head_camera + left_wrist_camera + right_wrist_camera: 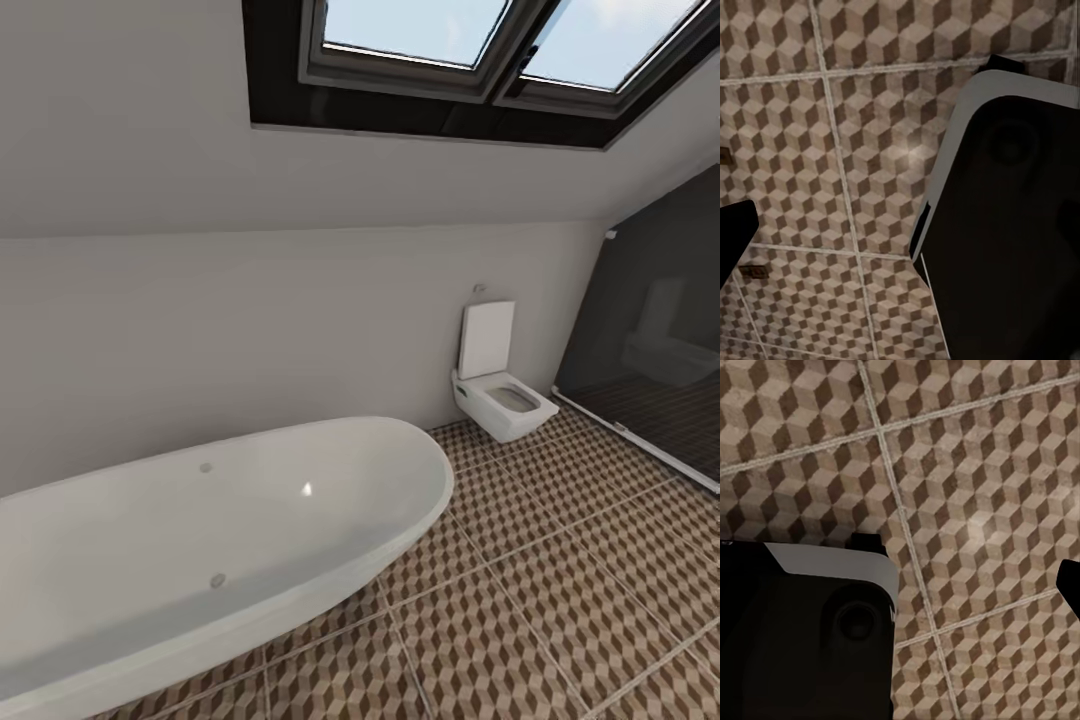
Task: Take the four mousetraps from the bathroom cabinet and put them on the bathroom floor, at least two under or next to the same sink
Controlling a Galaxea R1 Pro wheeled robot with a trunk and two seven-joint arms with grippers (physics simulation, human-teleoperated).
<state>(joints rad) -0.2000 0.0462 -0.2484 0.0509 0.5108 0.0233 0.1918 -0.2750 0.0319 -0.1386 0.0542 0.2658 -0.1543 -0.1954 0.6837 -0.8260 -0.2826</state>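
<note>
White oval bathtub (200,540), cube-patterned bathroom floor (560,600) — square toilet (500,385) beyond

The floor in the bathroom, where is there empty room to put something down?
The bathroom floor lies bare in a wide patch between the bathtub, the toilet and the dark glass panel. It gets tighter in the corner where the bathtub's end nears the toilet and the wall.
</note>
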